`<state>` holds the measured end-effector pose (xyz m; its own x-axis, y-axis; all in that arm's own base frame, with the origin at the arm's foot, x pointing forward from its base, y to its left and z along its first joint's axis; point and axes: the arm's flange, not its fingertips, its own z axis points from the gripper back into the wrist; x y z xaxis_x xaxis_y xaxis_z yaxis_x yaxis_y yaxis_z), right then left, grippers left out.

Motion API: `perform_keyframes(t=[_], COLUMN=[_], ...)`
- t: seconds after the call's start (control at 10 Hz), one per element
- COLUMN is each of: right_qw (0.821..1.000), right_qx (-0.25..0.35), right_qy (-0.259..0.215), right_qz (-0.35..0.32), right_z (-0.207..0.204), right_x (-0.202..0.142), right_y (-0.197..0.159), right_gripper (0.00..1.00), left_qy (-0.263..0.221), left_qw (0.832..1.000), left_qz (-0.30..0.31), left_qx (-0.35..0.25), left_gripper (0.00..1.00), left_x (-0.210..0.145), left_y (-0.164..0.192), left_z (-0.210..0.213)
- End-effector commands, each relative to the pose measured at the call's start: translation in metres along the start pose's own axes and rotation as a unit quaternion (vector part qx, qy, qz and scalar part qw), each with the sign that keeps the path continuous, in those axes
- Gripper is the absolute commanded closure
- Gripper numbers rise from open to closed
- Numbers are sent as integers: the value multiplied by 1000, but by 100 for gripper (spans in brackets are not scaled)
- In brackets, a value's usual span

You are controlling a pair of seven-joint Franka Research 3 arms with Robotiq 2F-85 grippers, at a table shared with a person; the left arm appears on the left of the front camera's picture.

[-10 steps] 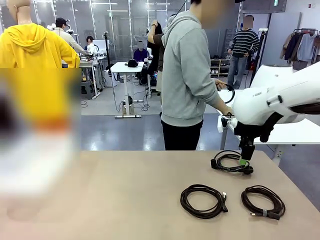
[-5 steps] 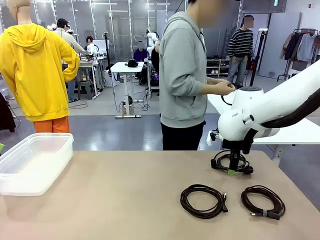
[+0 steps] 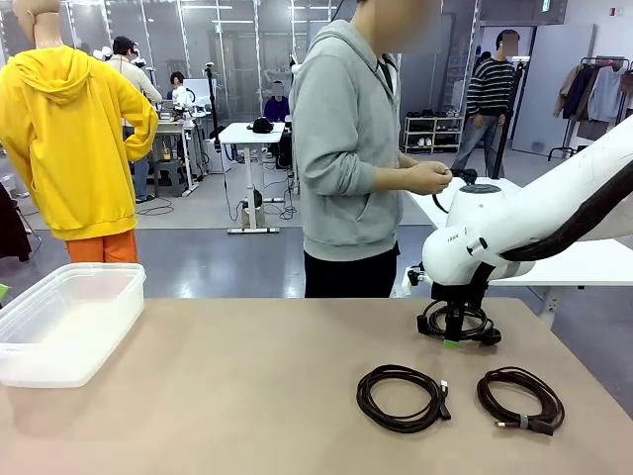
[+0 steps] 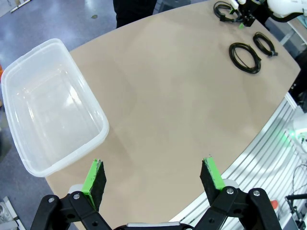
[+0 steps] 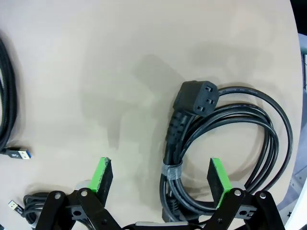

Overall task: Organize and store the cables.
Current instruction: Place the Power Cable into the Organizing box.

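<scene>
Cables (image 3: 401,398) are laid out as three black tied coils on the right part of the tan table (image 3: 218,396). A thick far coil (image 3: 485,332) ending in a three-hole plug (image 5: 195,99) is set apart from two thinner coils nearer the robot, which are placed side by side without touching.

The far coil is straddled by the right gripper (image 3: 452,339), whose fingers are spread wide. In the right wrist view its taped bundle is seen between the green pads (image 5: 218,175), and nothing is pinched. A second ago this gripper was held higher, above the coil; it has since been lowered onto it. None of the coils has been shifted.

The left gripper (image 4: 153,172) is likewise spread and empty, held high over the left part of the table near a clear plastic tub (image 3: 59,361). A second ago the tub was hidden by a blur close to the camera, and it is now seen in full.

At the far edge a person in a grey hoodie is seen, moved toward picture left since then, with something thin and black held in the hands (image 3: 427,178). Behind, a grey-floored room with white desks is seen.
</scene>
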<state>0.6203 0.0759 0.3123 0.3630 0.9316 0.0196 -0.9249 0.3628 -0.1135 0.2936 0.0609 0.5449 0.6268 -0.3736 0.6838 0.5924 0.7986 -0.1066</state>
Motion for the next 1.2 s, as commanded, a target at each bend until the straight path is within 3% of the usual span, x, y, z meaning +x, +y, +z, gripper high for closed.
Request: perform_keyframes(t=[0.0, 0.7, 0.8, 0.9, 1.0, 1.1], right_qw=[1000, 999, 999, 998, 998, 998], right_qx=[4, 38, 41, 44, 45, 46], right_qy=[4, 12, 15, 20, 23, 21], right_qz=[12, 20, 22, 28, 28, 26], right_z=[-6, -12, -12, -13, -14, -14], right_x=[2, 0, 1, 2, 3, 3], right_y=[-16, -38, -39, -40, -40, -41], right_gripper=[0, 0, 8, 52, 66, 100], left_qy=[-1, -1, -1, -1, -1, -1], left_qw=[1000, 1000, 1000, 1000, 1000, 1000], left_qz=[-4, -4, -4, -4, -4, -4], left_qx=[-4, -4, -4, -4, -4, -4], left_gripper=[0, 0, 0, 0, 0, 0], left_x=[1, 1, 1, 1, 1, 1], left_y=[0, 0, 0, 0, 0, 0], left_z=[0, 0, 0, 0, 0, 0])
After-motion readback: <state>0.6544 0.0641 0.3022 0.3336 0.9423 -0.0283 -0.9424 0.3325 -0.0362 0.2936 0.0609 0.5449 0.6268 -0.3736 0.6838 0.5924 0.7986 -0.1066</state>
